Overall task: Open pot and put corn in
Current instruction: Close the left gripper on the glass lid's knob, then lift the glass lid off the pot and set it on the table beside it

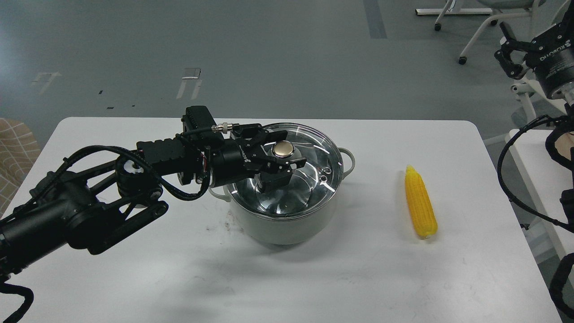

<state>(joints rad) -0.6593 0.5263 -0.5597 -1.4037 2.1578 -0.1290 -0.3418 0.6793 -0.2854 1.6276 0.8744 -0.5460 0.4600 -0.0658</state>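
The pale grey-green pot (280, 224) stands mid-table with its glass lid (316, 150) on. My left gripper (277, 154) reaches in from the left, low over the lid. Its two fingers straddle the gold-topped knob (283, 149), one behind it and one in front, with small gaps still showing, so it is open. The yellow corn (420, 204) lies on the table to the right of the pot, pointed end away from me. My right gripper (511, 51) hangs high at the far right, off the table, partly cut off by the frame edge.
The white table (358, 278) ends just right of the corn. A second white surface (533, 152) stands beyond that edge, under my right arm's cables. Chair legs (466, 40) stand on the grey floor behind.
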